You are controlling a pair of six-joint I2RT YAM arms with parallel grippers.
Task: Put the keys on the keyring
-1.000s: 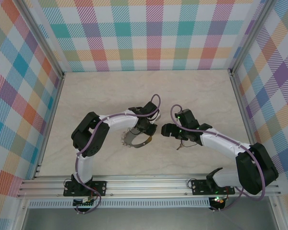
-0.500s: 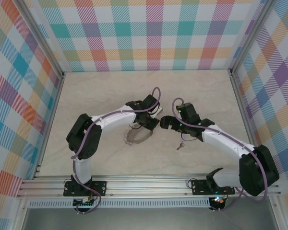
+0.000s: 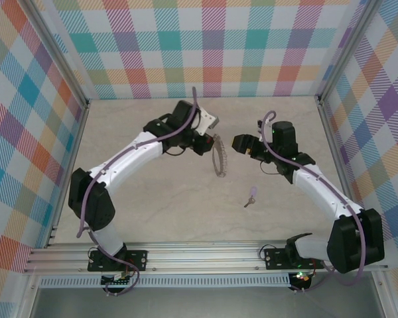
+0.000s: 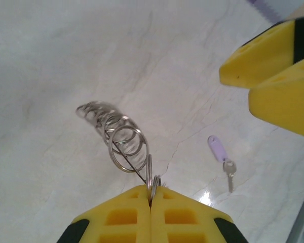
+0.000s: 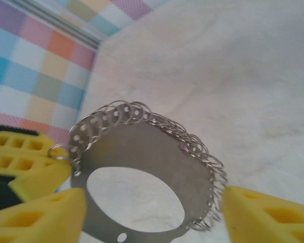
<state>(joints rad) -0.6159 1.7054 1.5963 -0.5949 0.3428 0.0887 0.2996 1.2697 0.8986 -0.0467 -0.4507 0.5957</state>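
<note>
Pinches the keyring (image 3: pixel 219 158) by its rim in the left gripper (image 3: pixel 209 142), with both yellow fingers (image 4: pixel 137 200) pressed flat together on the thin metal. Holds it upright, edge-on from above, just ahead of the closed tips and reaching down from them toward the table (image 3: pixel 146 199). Cannot tell about contact between the lower edge and the table.

Points the right gripper (image 5: pixel 154 196) at the flat face of the hoop, with pads (image 5: pixel 45 217) spread wide and nothing gripped between them. Stands near the metal but apart from it, as seen from above. Frames, between those parted pads, a grey plate with one large round hole, one small hole near the bottom, and a fringe of small split rings (image 5: pixel 142 112) strung close along the upper rim and down the side nearest the right-hand pad. Shows the left gripper's clamp on the rim at the far left of that frame.

Has the key (image 3: pixel 251 196) lying flat on the table, lilac head and short silvery blade, back toward the arm bases from both grippers, closer to the right gripper's side, well apart from the keyring and touched by neither.
</note>
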